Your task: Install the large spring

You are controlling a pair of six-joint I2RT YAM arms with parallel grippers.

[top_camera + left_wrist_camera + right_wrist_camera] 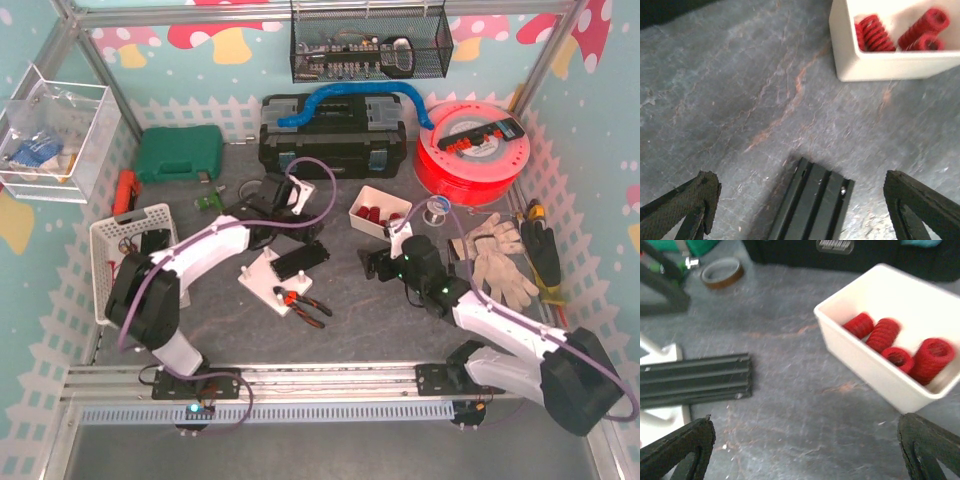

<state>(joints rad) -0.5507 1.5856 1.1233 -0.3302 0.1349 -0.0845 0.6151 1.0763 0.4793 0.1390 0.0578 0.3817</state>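
Note:
Several red springs (883,334) lie in a white box (865,365); the fattest one (932,357) is at its right end. The box (385,222) stands mid-table. A black rail (300,262) rests on a white base plate (262,285). My left gripper (280,228) is open and empty, hovering over the rail's end (812,205), with the box (895,65) and springs (872,32) ahead to its right. My right gripper (378,262) is open and empty, low over bare table between the rail (695,380) and the box.
Red-handled pliers (300,303) lie by the base plate. A black toolbox (333,135), a green case (178,152) and a red spool (470,150) line the back. Gloves (495,260) lie right, a white basket (130,250) left. A tape roll (722,271) lies near the toolbox.

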